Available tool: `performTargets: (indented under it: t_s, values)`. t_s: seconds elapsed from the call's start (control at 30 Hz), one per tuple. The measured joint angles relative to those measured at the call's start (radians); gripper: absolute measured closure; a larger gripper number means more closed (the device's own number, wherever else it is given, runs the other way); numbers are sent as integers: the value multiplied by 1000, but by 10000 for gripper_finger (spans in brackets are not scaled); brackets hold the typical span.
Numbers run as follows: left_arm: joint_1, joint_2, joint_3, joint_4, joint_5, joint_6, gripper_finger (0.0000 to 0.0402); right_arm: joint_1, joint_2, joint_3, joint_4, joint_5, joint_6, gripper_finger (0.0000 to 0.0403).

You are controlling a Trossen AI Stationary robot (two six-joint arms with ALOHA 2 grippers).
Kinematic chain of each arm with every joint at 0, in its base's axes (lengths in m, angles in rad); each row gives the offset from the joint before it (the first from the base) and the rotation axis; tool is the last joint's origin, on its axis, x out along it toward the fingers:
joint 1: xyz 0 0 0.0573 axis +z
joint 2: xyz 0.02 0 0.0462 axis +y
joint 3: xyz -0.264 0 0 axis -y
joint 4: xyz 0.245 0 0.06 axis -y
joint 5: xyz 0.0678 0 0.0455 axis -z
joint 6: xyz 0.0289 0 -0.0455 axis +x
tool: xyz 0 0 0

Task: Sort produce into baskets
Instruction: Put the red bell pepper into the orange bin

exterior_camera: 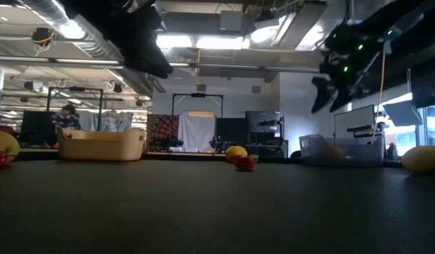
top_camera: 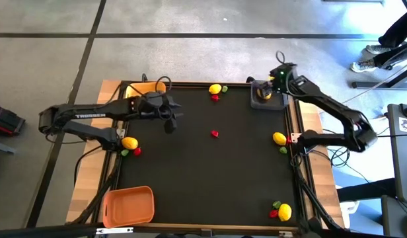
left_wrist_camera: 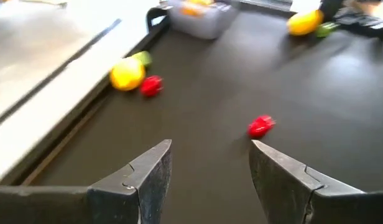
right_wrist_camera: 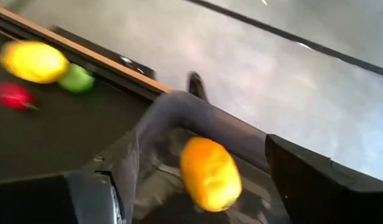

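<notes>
Now the right gripper hangs open above the dark grey basket at the table's far right corner, an orange fruit inside; the left gripper, open, empty, hovers near the yellow basket.

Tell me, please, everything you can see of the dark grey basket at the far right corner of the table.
The dark grey basket is a shallow tray with rounded corners, plastic by the look of it, sitting flat on the black mat at the table's far right corner. One orange oval fruit lies inside it. The right gripper hangs just above it with its fingers open, not touching it. In the low view its wall looks pale and translucent.
</notes>
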Motion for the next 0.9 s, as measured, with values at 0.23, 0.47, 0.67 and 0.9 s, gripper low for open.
performTargets:
  t_s: [0.23,0.47,0.67,0.9]
  values:
    - [60,-13,51,-246,-124,-44,194,50,-138,0,-5,-152,38,118]
    - [177,-10,51,-424,-132,-137,194,184,-180,0,2,-158,17,118]
    - [293,-10,51,-544,-133,-197,194,270,-180,0,4,-111,11,118]
    - [391,-9,30,-596,-133,-204,194,333,-180,0,4,-43,9,118]
